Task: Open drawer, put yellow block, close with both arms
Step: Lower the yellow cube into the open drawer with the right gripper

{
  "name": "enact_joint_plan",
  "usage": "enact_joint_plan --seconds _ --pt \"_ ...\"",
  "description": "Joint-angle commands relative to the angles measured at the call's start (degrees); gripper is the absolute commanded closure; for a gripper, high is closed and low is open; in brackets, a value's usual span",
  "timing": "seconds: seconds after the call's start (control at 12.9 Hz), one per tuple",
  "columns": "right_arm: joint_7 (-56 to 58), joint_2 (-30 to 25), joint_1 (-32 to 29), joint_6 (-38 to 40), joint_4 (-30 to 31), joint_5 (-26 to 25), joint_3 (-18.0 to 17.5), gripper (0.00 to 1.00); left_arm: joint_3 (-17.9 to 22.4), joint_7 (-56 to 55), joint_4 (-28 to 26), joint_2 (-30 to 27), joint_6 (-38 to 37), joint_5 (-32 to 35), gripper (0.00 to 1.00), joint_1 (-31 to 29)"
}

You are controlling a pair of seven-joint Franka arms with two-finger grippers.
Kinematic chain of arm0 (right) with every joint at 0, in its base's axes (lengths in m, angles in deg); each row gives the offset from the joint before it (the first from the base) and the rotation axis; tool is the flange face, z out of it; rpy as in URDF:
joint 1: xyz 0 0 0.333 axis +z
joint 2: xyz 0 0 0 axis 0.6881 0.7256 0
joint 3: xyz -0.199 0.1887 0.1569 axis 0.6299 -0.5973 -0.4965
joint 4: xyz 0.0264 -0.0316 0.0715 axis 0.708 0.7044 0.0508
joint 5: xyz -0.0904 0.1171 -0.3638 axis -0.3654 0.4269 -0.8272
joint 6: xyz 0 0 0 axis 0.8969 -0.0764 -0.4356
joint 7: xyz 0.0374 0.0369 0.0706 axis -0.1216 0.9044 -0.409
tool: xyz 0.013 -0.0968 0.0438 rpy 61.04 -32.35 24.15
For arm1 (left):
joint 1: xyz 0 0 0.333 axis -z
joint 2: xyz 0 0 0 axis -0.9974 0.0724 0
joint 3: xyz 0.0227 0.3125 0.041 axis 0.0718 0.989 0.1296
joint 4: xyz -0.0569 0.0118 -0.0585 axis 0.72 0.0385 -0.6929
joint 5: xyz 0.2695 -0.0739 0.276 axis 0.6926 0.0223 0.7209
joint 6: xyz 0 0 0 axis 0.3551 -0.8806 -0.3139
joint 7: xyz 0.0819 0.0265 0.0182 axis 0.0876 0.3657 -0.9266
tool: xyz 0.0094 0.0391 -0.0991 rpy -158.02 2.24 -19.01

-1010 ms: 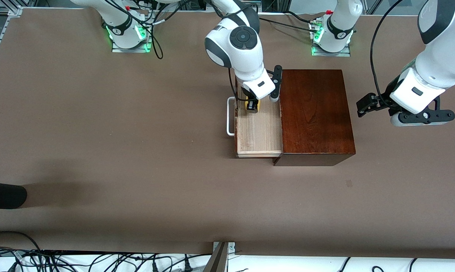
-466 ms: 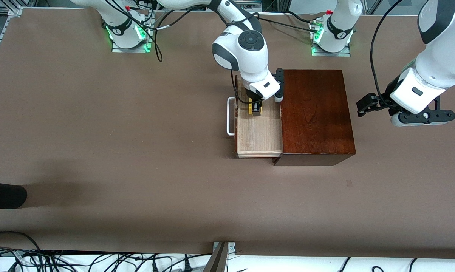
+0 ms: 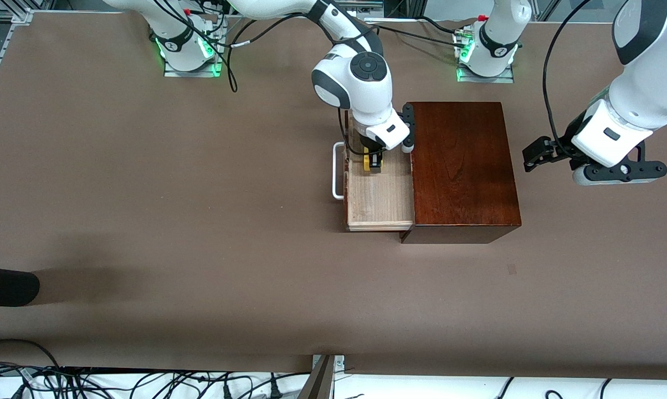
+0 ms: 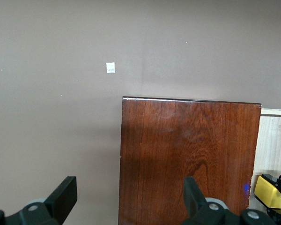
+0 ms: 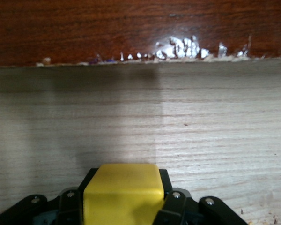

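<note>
Drawer: the drawer stands pulled out of the wooden box toward the right arm's end of the counter; its long axis runs from the robots' bases toward the front camera, and its pale tray lies open to above.
Drawer handle: the white bar handle sits on the drawer's dark front, facing the right arm's end of the counter, with its bar parallel to the drawer's long side.
Yellow block: the yellow block is inside the drawer's outline, in the part of the tray farther from the front camera; whether it rests on the tray floor or hangs just above it cannot be told.
Right gripper: the right gripper points straight down into the drawer, its fingers clamped on two opposite sides of the yellow block; the right wrist view shows the block's top face flat and square between the black fingers.
Left gripper: the left gripper waits in the air over bare counter at the left arm's end, just beside the box, its fingers wide apart and holding nothing.
Surroundings: a small pale mark lies on the counter near the box; a dark object pokes in at the counter's edge, well apart from the drawer.
In the way: the right arm's wrist hides the tray's corner nearest the bases.
</note>
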Motion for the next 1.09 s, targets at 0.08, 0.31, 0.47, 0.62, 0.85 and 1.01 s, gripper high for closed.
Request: enact_joint_plan --seconds 0.08,0.31,0.47,0.62,0.85,1.01 --pt "0.0 -0.2 0.2 -0.8 0.7 -0.9 -0.1 0.52 -0.1 0.3 1.4 0.6 -0.3 -0.4 0.0 -0.1" --pt "0.5 -0.6 0.2 -0.1 0.4 -0.9 0.0 0.0 -0.1 0.2 1.4 0.6 -0.3 -0.4 0.0 -0.1" --pt "0.6 -0.9 0.2 3.9 -0.6 -1.0 0.2 0.0 -0.1 0.2 1.4 0.6 -0.3 -0.4 0.0 -0.1" --pt "0.6 -0.9 0.2 10.4 -5.5 -1.1 -0.1 0.0 -0.1 0.2 1.4 0.6 -0.3 -0.4 0.0 -0.1" --pt "0.6 -1.7 0.1 18.8 -11.0 -0.8 -0.1 0.0 -0.1 0.3 1.4 0.6 -0.3 -0.4 0.0 0.0" --pt "0.6 -2.9 -0.4 20.6 -11.1 -0.4 0.2 0.0 -0.1 0.3 1.4 0.6 -0.3 -0.3 0.0 0.0"
